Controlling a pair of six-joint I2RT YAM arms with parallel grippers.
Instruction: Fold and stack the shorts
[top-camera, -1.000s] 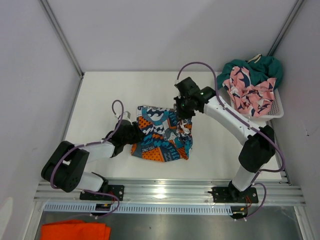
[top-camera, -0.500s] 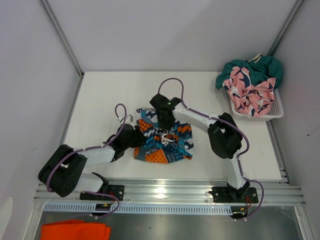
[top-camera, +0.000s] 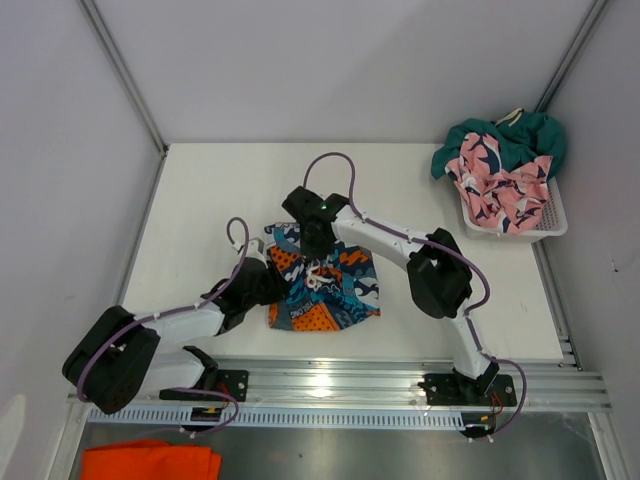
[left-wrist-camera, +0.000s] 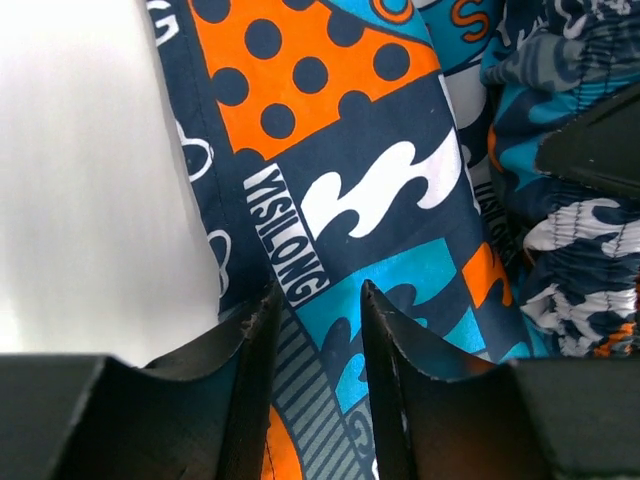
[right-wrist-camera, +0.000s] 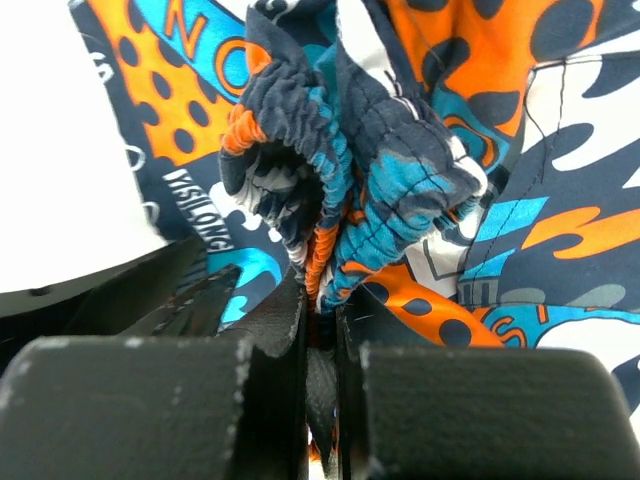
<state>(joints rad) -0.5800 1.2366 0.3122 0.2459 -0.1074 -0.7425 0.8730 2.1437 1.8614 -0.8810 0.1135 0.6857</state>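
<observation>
Folding of the first pair looks to be the step in hand, with no stack begun. From the top camera, the printed shorts (top-camera: 325, 290) lie rumpled on the white surface (top-camera: 200, 200) between the two arms. The left arm (top-camera: 190, 315) reaches in low to their left edge, while the right arm (top-camera: 385, 235) arcs across from the right and meets them at their upper middle. The pink shark shorts (top-camera: 495, 190) and the teal shorts (top-camera: 520, 135) sit heaped in the basket (top-camera: 553, 222) at the right rear corner, well apart from the work. In the left wrist view, the left jaws stand part-spread over the garment's edge, just beside bare surface. Flat navy and blue print shows in the gap, and nothing looks pinched. In the right wrist view, the right jaws are pressed together on a gathered bunch of the elastic waistband (right-wrist-camera: 330, 170), which puckers up above the flatter cloth around it. My reading is that the right arm must lay that waistband down squarely over the other half. The left jaws should either close on the edge or hold it down, so the cloth does not drag. The bunched grip may leave a lump, so smoothing would be wise before the next pair is fetched.
</observation>
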